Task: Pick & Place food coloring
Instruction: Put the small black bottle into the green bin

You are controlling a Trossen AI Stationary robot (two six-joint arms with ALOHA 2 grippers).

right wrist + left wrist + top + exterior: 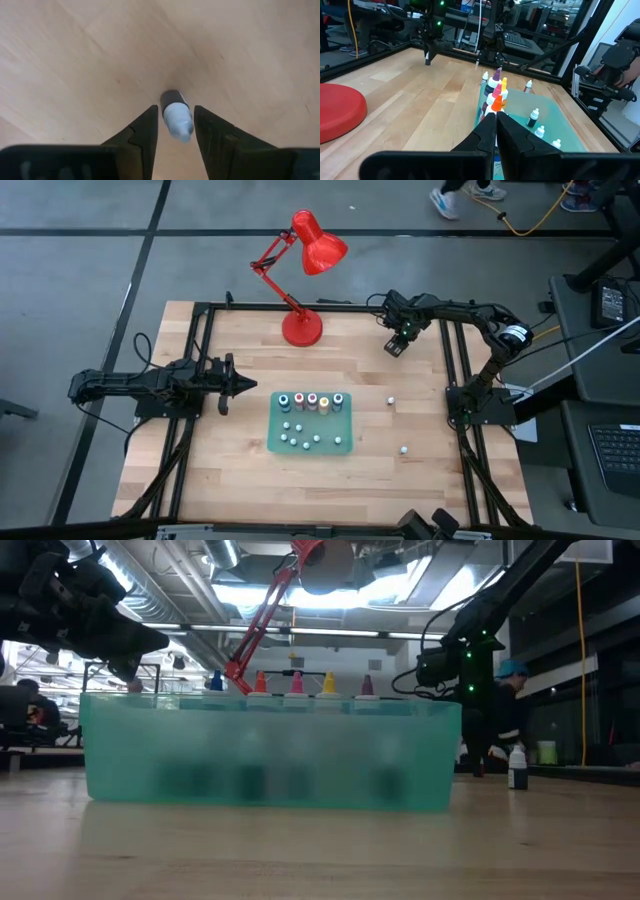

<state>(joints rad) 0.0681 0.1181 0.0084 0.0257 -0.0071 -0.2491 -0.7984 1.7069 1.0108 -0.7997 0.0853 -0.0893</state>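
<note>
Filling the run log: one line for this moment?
right gripper: part open around dark bottle on table | left gripper: shut, beside tray | tray: five bottles upright

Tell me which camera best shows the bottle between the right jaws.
Right wrist view: the dark bottle with a pale cap fills the gap between the jaws. The high view hides it under the right gripper; the others don't resolve it.

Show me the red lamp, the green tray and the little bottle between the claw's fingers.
Red lamp (318,246): high view, its shade.
Green tray (343,446): high view, bare corner.
Little bottle (177,118): right wrist view, pale cap.
</note>
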